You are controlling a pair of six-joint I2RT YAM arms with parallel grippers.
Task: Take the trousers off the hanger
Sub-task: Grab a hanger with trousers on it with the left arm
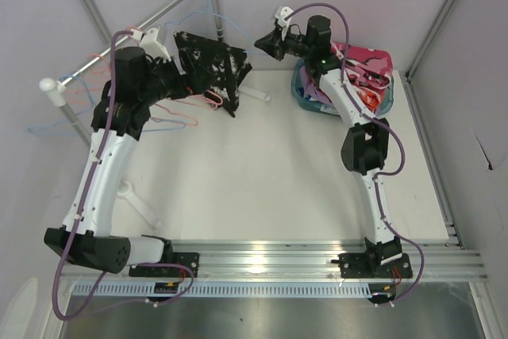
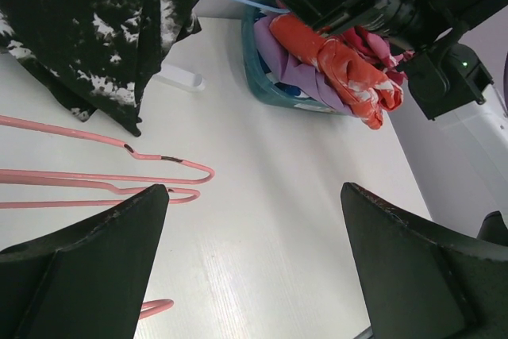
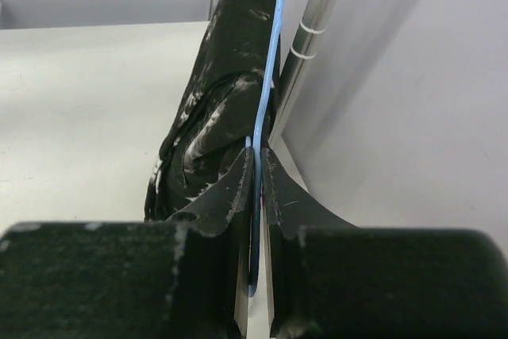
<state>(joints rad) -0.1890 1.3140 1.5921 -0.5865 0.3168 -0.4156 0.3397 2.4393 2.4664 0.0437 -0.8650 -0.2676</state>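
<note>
Black trousers with white speckles point(image 1: 208, 65) hang on a thin blue hanger point(image 3: 274, 53) from the metal rail point(image 1: 135, 25). My right gripper point(image 3: 259, 152) is shut on the blue hanger's wire, just right of the trousers point(image 3: 214, 109). In the top view that gripper point(image 1: 263, 42) sits right of the black cloth. High over the table, my left gripper point(image 2: 254, 192) stands wide open with nothing between its fingers. The black trousers point(image 2: 87, 29) hang up and to its left. Orange point(image 2: 341, 69), lavender point(image 2: 294, 69) and magenta point(image 2: 381, 41) trousers are piled in a teal basket point(image 2: 254, 61).
An empty pink hanger point(image 2: 119, 172) lies just left of my left gripper. More pink and blue hangers point(image 1: 71, 93) hang at the rail's left end. The rack's white foot point(image 1: 143, 204) juts onto the table by the left arm. The basket point(image 1: 305, 99) sits at the back right.
</note>
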